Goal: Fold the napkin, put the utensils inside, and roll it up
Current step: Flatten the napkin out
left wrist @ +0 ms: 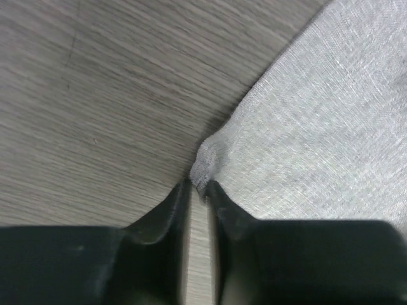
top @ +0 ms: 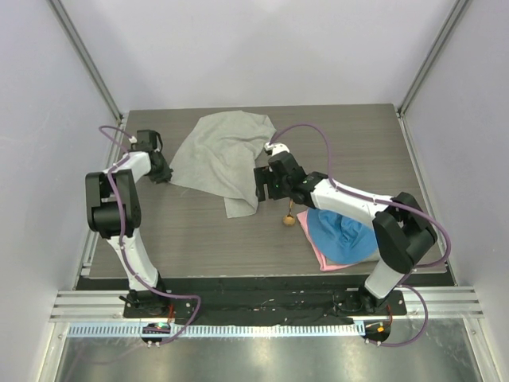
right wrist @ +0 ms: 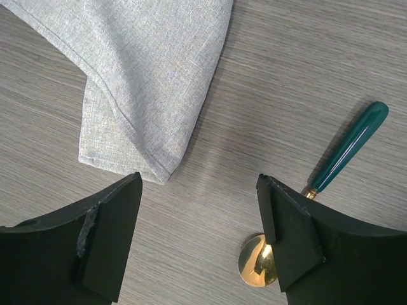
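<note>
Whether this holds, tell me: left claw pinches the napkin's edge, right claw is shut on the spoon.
No: the right wrist view shows the right claw open, the spoon lying free beside it. The left claw does pinch the napkin.

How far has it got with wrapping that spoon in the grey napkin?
Barely started. Nothing looks done: the napkin lies rumpled, not neatly folded. In hand: the left gripper pinches one napkin edge, and the right gripper hangs open near the spoon, which is outside the cloth. Folding, loading and rolling all remain.
</note>
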`<state>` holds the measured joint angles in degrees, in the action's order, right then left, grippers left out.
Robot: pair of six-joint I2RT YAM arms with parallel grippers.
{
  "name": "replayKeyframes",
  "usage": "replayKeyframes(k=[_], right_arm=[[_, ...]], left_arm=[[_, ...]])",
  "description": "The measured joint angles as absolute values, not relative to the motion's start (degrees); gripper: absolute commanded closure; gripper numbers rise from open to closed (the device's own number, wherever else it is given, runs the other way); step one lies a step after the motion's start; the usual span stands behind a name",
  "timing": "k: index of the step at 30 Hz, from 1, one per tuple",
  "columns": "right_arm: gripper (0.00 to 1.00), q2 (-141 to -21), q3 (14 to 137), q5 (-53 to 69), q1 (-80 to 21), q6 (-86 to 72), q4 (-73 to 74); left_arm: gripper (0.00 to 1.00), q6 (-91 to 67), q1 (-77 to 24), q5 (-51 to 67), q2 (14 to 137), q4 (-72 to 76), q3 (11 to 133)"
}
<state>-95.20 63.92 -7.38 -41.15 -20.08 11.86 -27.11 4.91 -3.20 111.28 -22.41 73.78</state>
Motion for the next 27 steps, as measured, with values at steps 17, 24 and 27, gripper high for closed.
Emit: replayKeyframes(k=[17,24,27], right_arm=[[0.19,-96.6,62.1,-5.0,-42.4,-19.7,10.3],[0.18,-106.1,67.1,-3.8,-43.9,-19.9,10.3],[0.19,-109.2,70.2,-3.4,-44.2,-19.9,11.5]], left_arm=[[1.0,-29.3,5.8,0.8,100.7,-23.1,69.6],[1.0,-31.3,13.3,2.7,83.1,-19.6,65.8],[1.0,-32.1,16.8,4.6,80.7,-19.3,63.2]])
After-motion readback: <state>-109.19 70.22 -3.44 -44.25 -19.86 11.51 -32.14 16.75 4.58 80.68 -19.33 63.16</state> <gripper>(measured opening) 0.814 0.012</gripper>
